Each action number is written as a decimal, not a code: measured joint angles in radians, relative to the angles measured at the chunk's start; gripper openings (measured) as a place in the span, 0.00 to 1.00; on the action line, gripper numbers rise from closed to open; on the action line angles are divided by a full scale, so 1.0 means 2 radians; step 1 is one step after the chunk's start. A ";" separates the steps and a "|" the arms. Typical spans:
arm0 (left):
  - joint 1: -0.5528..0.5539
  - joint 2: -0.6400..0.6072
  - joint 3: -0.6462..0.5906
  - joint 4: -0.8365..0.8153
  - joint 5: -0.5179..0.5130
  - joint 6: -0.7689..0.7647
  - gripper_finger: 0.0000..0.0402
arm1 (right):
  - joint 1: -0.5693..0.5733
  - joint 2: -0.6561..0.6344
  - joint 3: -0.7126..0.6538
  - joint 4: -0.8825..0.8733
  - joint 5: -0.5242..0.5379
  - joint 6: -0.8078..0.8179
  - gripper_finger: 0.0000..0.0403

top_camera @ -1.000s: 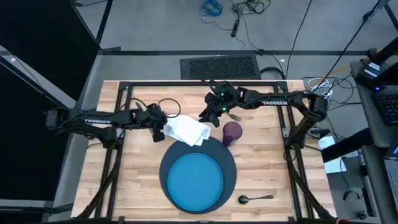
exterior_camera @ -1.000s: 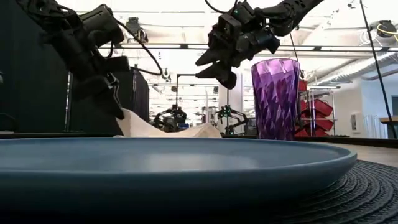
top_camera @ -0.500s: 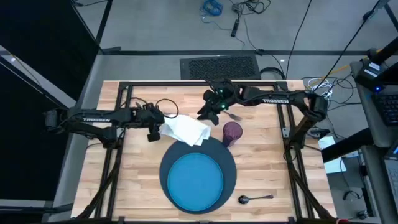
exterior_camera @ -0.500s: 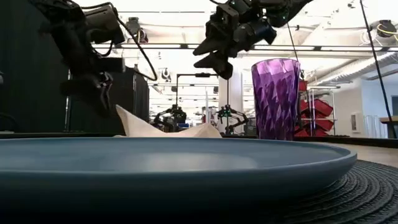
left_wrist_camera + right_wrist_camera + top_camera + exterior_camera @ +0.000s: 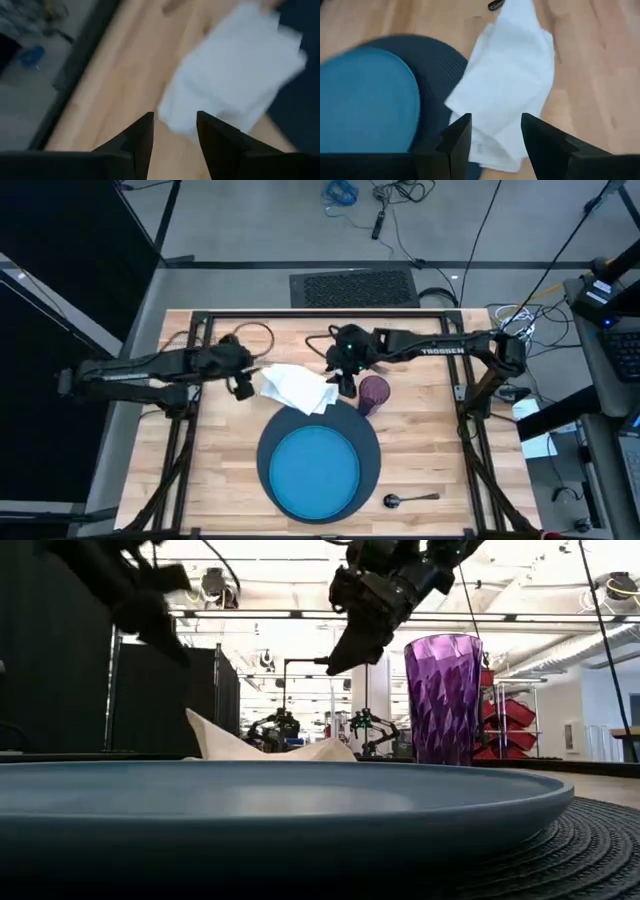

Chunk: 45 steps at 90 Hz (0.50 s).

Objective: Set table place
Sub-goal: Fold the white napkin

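The white napkin (image 5: 298, 388) lies crumpled on the table, its near edge over the far rim of the dark charger (image 5: 368, 442). The bright blue plate (image 5: 318, 470) sits on the charger. The purple cup (image 5: 374, 392) stands upright at the charger's far right. My left gripper (image 5: 240, 384) hangs open just left of the napkin (image 5: 235, 75), touching nothing. My right gripper (image 5: 345, 383) is open above the napkin's right end (image 5: 507, 85), between napkin and cup, fingers pointing down (image 5: 335, 665).
A dark spoon (image 5: 410, 499) lies on the table near the front edge, right of the charger. The black frame (image 5: 300, 314) runs along the table's far edge. Bare planks (image 5: 215, 470) show at the near left and at the near right (image 5: 440, 450).
My left gripper has drawn back from the napkin's left edge toward the table's left and risen. My right gripper has turned its fingers downward and come over the napkin's right end. The napkin, cup and plate have stayed in place.
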<state>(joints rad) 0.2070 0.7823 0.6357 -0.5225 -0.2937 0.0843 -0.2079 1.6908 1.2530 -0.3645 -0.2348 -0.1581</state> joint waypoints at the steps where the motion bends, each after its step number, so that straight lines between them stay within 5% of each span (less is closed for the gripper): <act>1: 0.000 -0.005 0.000 0.004 -0.002 0.000 0.34 | 0.002 0.001 0.000 0.002 0.000 -0.004 0.39; 24: 0.000 -0.053 -0.002 0.131 -0.028 0.014 0.34 | 0.020 0.076 -0.001 0.012 0.008 -0.055 0.39; 45: 0.000 -0.042 -0.002 0.143 -0.052 0.047 0.34 | 0.035 0.103 -0.002 0.005 0.115 -0.074 0.35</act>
<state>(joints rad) 0.2070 0.6988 0.6315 -0.2367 -0.3968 0.1781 -0.1386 1.8973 1.2491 -0.3549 -0.0042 -0.3065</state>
